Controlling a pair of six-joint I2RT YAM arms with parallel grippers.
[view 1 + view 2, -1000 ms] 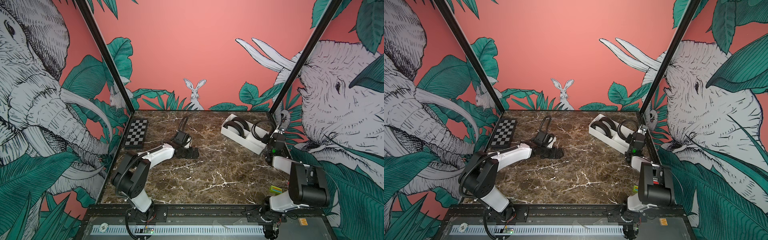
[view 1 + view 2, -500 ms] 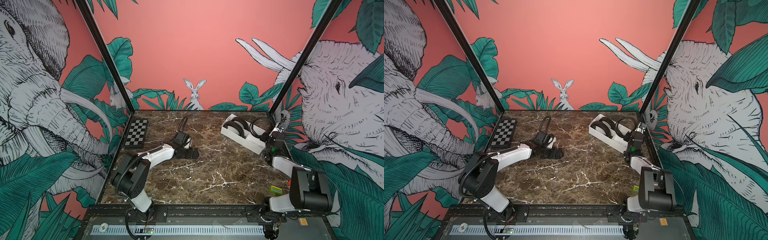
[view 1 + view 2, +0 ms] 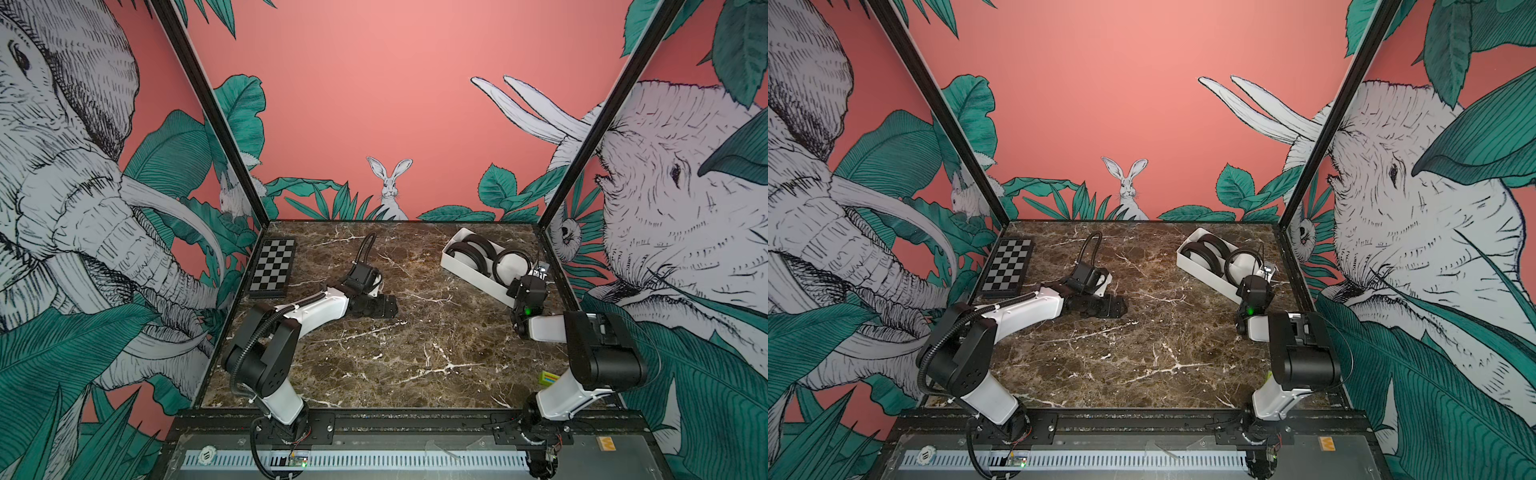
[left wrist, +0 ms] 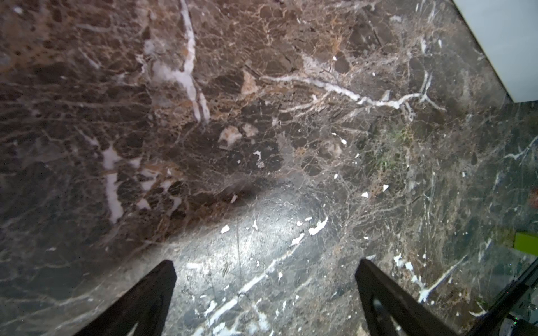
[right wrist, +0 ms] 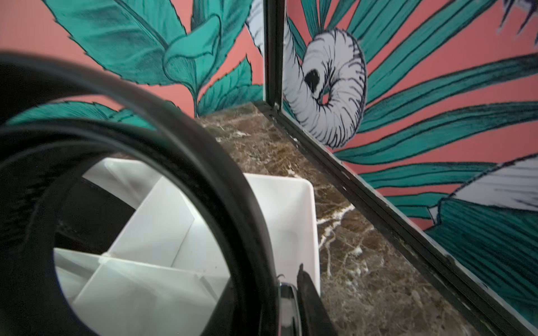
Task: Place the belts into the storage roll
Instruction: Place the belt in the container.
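left hand [image 4: 265, 263] spread over table [image 4: 262, 116] | right hand [image 3: 527, 279], we think, pinches looped belt [image 5: 227, 192] at storage roll [image 3: 465, 272] end | we see two belts [image 3: 471, 255] coiled inside

Black belt loop [image 5: 233, 203] close up, above white divided tray [image 5: 291, 209], marble tabletop [image 5: 364, 276], leafy pink wall [image 5: 436, 87]

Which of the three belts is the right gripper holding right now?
The tall open loop at the white tray's near end, pinched by the right gripper. The other two belts lie coiled down inside the tray, untouched.
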